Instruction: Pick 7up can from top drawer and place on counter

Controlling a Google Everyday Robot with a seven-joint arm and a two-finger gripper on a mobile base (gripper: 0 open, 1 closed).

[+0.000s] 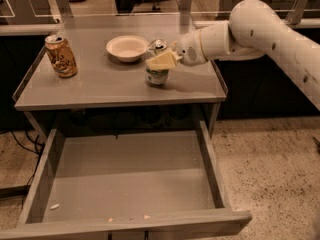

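Note:
The 7up can (157, 77) stands upright on the counter (100, 86), right of centre, with its silver top showing. My gripper (159, 60) comes in from the right and is closed around the can's middle; one pale yellow finger (163, 61) crosses its front. The white arm runs off to the upper right. The top drawer (130, 184) is pulled fully open below the counter, with only a few small crumbs on its grey floor.
A larger orange-gold can (61, 56) stands at the counter's left. A white bowl (127, 47) sits just left of the 7up can, toward the back. The counter has thin raised side rims. Speckled floor lies to the right of the drawer.

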